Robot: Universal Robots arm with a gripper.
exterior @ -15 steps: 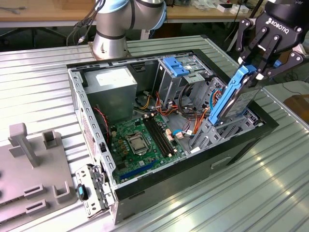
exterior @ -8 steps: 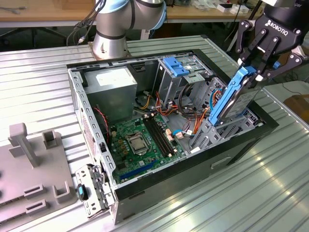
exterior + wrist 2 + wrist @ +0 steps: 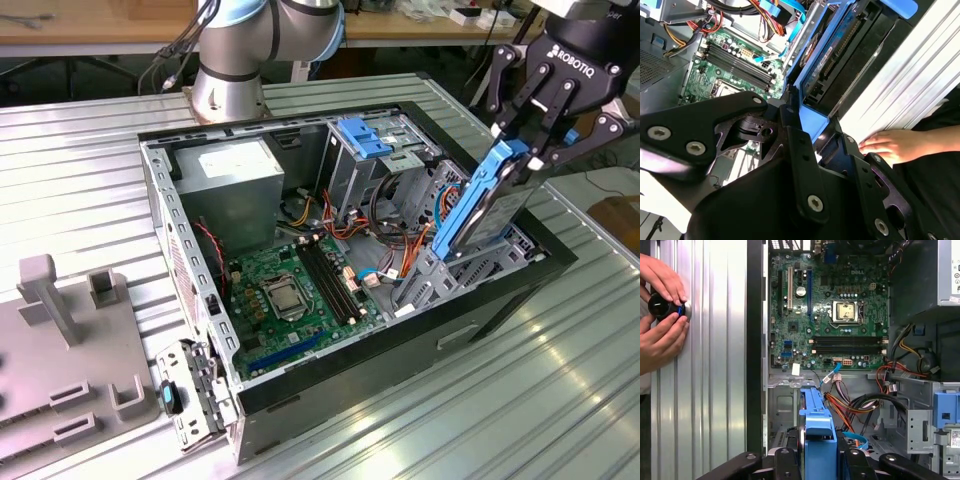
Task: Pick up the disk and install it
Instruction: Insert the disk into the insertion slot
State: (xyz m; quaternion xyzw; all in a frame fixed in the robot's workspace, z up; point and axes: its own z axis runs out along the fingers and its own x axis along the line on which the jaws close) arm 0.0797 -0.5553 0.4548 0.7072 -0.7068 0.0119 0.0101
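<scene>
The disk, a silver-grey drive in a blue plastic bracket, stands steeply tilted at the exterior view's right end of the open computer case. Its lower end sits down in the metal drive cage there. My gripper is shut on the disk's raised upper end, with black fingers on both sides of the blue bracket. In the first wrist view the bracket runs out from between the fingers. The second wrist view looks along the disk's circuit-board side into the case.
A grey power-supply box, a green motherboard, coloured cables and a fixed bay with blue tabs fill the case. A person's hands hold a small black object on the ribbed metal table. A grey fixture lies at the exterior view's left.
</scene>
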